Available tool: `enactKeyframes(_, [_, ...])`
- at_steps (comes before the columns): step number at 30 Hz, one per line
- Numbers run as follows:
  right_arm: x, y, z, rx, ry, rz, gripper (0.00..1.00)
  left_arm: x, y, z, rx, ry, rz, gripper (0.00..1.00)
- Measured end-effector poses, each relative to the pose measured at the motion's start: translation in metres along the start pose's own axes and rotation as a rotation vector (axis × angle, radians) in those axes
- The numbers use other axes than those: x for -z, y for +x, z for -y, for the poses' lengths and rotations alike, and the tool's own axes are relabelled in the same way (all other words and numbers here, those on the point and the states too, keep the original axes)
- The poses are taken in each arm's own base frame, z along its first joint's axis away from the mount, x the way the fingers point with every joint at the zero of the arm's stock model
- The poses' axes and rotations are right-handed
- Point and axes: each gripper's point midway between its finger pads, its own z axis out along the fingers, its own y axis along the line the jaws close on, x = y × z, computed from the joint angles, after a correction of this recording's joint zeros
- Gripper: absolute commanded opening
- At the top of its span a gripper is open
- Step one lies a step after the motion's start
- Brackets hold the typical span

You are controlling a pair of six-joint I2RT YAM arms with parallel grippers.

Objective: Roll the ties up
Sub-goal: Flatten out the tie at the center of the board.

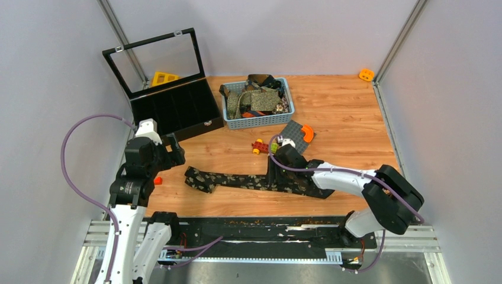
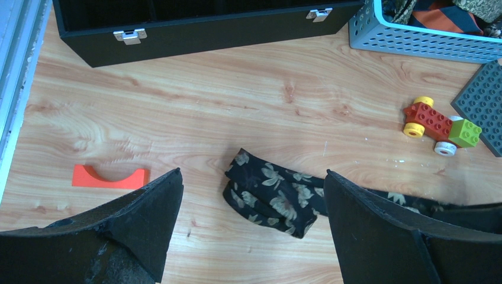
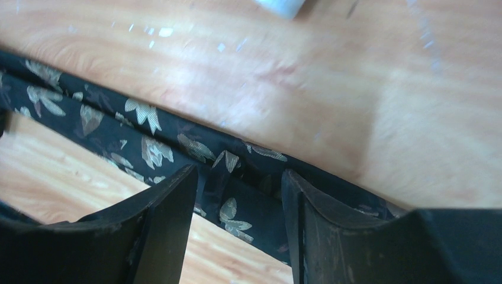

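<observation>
One of the ties, black with a pale leaf print (image 1: pixel 237 179), lies stretched across the table. Its left end is folded over on itself (image 2: pixel 272 198). My right gripper (image 1: pixel 275 171) is down on the tie's right part. Its jaws are partly closed, and the fingertips straddle a creased patch of the fabric (image 3: pixel 148 142) with table showing between them (image 3: pixel 240 171). My left gripper (image 1: pixel 175 151) hovers wide open above and left of the folded end, holding nothing (image 2: pixel 253 173). More ties (image 1: pixel 260 97) are heaped in the basket.
The blue basket (image 1: pixel 257 123) stands at the back centre, with an open black case (image 1: pixel 171 109) to its left. A grey studded plate (image 1: pixel 296 133) and a small brick car (image 2: pixel 435 121) lie behind the tie. An orange arch piece (image 2: pixel 109 176) lies near the left edge.
</observation>
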Motion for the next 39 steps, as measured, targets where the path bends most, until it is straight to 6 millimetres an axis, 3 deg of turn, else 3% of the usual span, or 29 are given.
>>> enactKeyframes(4, [-0.008,-0.026,0.021,0.027,0.066,0.017,0.6,0.0,0.0,0.0,0.0,0.0,0.0,0.95])
enactKeyframes(8, [-0.013,-0.05,0.028,0.083,0.13,-0.009,0.69,0.0,0.0,0.0,0.0,0.001,0.0,0.95])
enactKeyframes(14, [0.022,-0.074,0.012,0.087,0.084,0.064,0.69,0.0,0.0,0.0,0.0,0.001,0.0,0.94])
enactKeyframes(18, [0.045,-0.066,0.014,0.025,0.049,0.118,0.66,-0.001,0.001,0.0,0.0,-0.002,-0.007,0.93])
enactKeyframes(25, [0.025,-0.003,0.061,-0.095,0.131,-0.003,0.61,-0.014,0.015,0.003,-0.019,-0.025,-0.091,0.92])
enactKeyframes(33, [0.018,-0.031,0.077,-0.238,0.092,0.091,0.61,-0.014,0.035,0.036,-0.035,0.048,-0.161,0.88])
enactKeyframes(39, [0.021,-0.05,0.108,-0.346,0.104,0.166,0.61,-0.018,0.064,0.059,-0.031,0.1,-0.228,0.86])
